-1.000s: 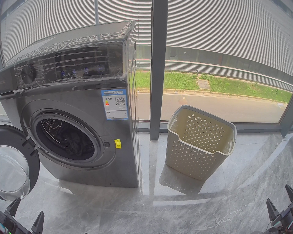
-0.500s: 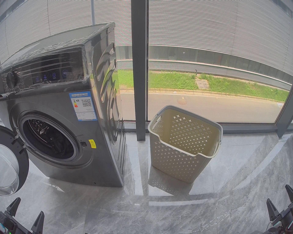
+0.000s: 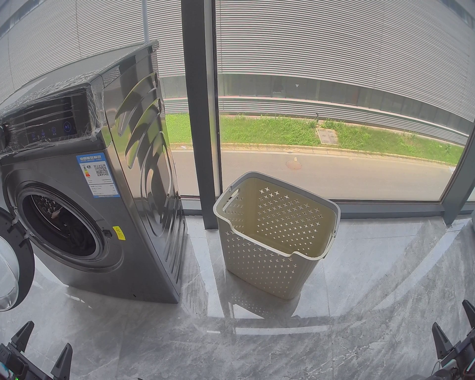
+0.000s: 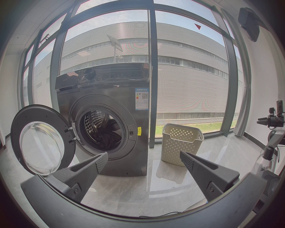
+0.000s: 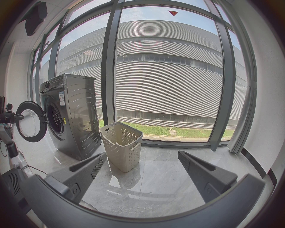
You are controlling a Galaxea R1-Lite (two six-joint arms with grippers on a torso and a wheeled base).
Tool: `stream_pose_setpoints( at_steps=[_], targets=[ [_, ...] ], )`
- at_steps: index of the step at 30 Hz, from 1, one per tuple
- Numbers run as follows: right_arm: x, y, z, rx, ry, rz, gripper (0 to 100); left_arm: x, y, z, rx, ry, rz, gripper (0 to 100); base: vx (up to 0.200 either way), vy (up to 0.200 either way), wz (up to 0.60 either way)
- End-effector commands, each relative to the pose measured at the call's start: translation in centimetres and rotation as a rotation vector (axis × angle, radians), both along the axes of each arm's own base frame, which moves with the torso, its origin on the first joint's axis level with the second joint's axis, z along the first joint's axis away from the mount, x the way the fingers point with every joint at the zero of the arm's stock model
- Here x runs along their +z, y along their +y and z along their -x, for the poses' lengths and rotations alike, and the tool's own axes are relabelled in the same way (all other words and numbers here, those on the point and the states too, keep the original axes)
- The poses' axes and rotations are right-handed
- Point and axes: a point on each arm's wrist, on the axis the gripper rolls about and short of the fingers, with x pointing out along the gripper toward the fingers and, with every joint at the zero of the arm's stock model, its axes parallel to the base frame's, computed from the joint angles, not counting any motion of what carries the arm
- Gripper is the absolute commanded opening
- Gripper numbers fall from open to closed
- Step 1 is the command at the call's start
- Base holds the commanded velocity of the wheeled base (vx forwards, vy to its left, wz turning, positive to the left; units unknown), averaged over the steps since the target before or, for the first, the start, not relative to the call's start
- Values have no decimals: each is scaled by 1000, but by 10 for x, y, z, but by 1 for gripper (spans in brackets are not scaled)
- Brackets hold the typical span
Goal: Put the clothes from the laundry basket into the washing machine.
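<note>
Floor point(image 3: 346, 316) under splayed left gripper point(image 4: 143, 156), right gripper point(image 5: 141, 156)

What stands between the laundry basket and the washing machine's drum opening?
Nothing visible. The washing machine's door hangs swung open, clear of the drum opening, and only bare floor lies between it and the laundry basket.

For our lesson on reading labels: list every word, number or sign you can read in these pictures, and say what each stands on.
Blue-edged label on the washing machine front: print and a square code, too small to read.
Yellow sticker beside the door opening: too small to read.
Control panel under plastic wrap: lit symbols, unreadable.
Red triangle high in the window: a mark, no words.
Laundry basket: no print.
</note>
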Motion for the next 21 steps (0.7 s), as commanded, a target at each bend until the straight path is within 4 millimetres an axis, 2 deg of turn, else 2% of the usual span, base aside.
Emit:
stream_pose_setpoints(
  at_steps=[1, 5, 21],
  targets=[
    [0, 0, 0, 0, 4, 0, 100, -5, 0, -1, 0, 20, -2, 100, 0, 0, 0],
    [0, 0, 0, 0, 5, -1, 100, -5, 0, -1, 0, 20, -2, 100, 0, 0, 0],
    [0, 0, 0, 0, 4, -2, 100, -5, 0, -1, -1, 20, -1, 100, 200, 200, 0]
  ],
)
